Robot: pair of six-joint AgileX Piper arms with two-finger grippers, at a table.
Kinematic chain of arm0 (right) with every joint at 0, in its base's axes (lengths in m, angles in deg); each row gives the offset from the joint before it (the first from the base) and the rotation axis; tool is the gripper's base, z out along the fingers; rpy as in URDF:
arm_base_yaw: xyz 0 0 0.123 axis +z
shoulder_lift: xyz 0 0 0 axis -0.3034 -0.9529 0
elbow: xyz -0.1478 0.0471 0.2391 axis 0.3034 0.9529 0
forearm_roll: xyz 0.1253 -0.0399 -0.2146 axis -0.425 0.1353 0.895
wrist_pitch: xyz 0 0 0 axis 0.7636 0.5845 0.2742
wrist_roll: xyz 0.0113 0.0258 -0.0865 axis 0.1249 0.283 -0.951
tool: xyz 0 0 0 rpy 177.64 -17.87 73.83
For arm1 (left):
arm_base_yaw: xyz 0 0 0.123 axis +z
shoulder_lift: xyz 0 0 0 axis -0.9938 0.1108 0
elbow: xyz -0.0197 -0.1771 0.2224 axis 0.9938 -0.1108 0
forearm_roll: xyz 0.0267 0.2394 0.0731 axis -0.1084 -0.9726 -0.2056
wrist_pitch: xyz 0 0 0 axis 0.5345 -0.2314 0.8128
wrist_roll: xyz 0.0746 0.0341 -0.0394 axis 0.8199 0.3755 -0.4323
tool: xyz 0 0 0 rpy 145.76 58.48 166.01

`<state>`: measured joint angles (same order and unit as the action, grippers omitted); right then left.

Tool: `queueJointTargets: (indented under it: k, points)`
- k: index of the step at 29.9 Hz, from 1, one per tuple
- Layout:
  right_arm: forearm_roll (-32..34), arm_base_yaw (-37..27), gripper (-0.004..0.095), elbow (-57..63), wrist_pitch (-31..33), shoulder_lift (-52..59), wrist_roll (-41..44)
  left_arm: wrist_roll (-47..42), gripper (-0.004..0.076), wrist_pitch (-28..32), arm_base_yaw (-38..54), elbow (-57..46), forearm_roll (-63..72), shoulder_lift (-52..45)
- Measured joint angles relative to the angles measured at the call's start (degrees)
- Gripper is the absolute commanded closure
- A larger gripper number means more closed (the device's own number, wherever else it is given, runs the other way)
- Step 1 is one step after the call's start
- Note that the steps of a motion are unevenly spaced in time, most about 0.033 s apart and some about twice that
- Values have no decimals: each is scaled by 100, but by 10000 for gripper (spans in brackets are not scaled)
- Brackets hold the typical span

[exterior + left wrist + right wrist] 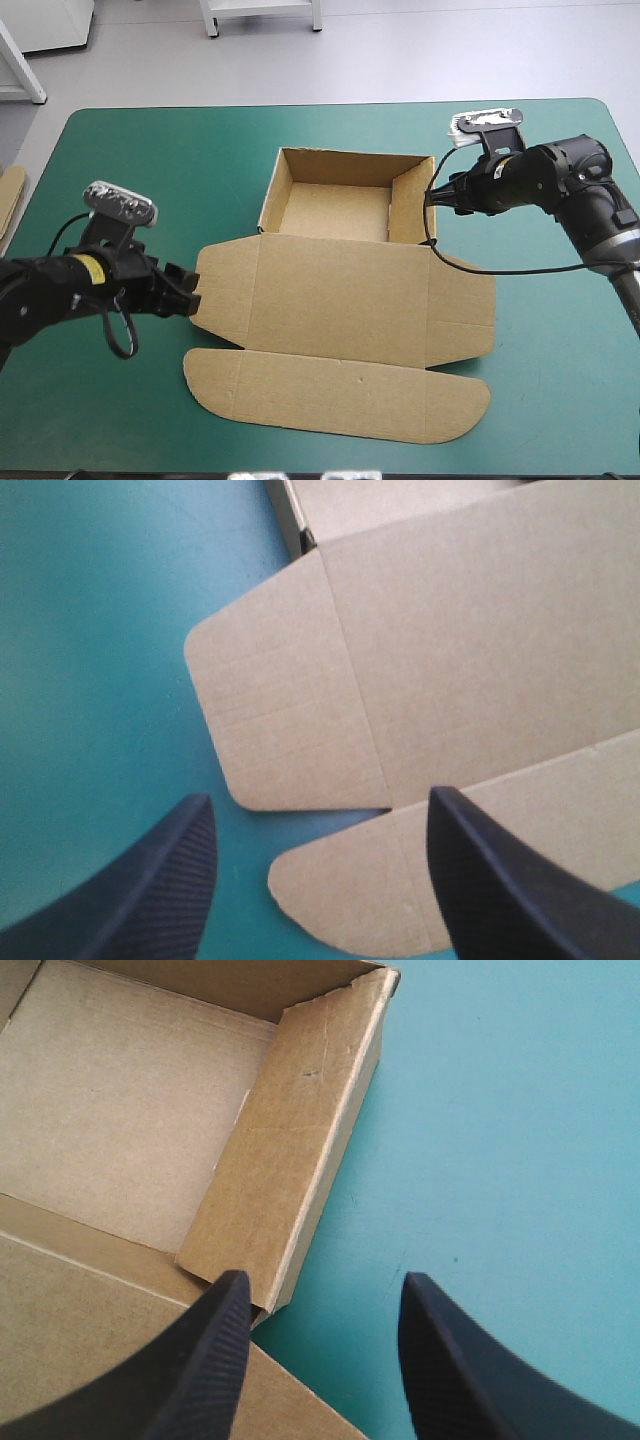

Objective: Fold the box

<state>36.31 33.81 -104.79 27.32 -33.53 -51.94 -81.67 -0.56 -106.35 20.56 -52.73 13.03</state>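
Currently left gripper released, just beside box lid's left flap; right gripper released, beside tray's right wall.

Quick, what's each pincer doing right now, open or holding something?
Left pincer: open, empty, at a flap of the box.
Right pincer: open, empty, at its side wall.

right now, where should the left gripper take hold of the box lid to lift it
Probably the lid's left side flap, from its outer rounded edge: it lies flat on the teal-green cover, jutting toward the open left gripper, so one of the fingers must slip under.
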Motion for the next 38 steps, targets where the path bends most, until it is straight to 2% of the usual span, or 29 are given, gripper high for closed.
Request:
queueJointTargets:
  k: [4, 11, 17, 20, 24, 31, 35, 38]
  points:
    - [5, 0, 443, 0, -50, -50, 33, 0, 283, 5, 0, -648, -47, -679]
    - [44, 0, 288, -329, -53, -646, 58, 0, 283, 42, 0, -1424, -52, -1596]
    - [13, 0, 299, -1172, 239, -1782, 58, 0, 283, 40, 0, -1874, -163, -2050]
    - [-86, 0, 370, -1581, 374, -2306, 58, 0, 283, 46, 0, -1882, -237, -2090]
    - [-155, 0, 520, -1999, 614, -2889, 58, 5, 283, 46, 0, -1887, -242, -2090]
    - [-168, 0, 926, -2146, 1021, -3434, -270, 26, 283, 46, 0, -1887, -262, -2090]
    - [-3, 7, 925, -2184, 1055, -3455, -239, 80, 283, 56, 0, -1887, -343, -2090]
    - [645, 4, 925, -2197, 1220, -3440, -356, 90, 283, 63, 0, -1887, -382, -2090]
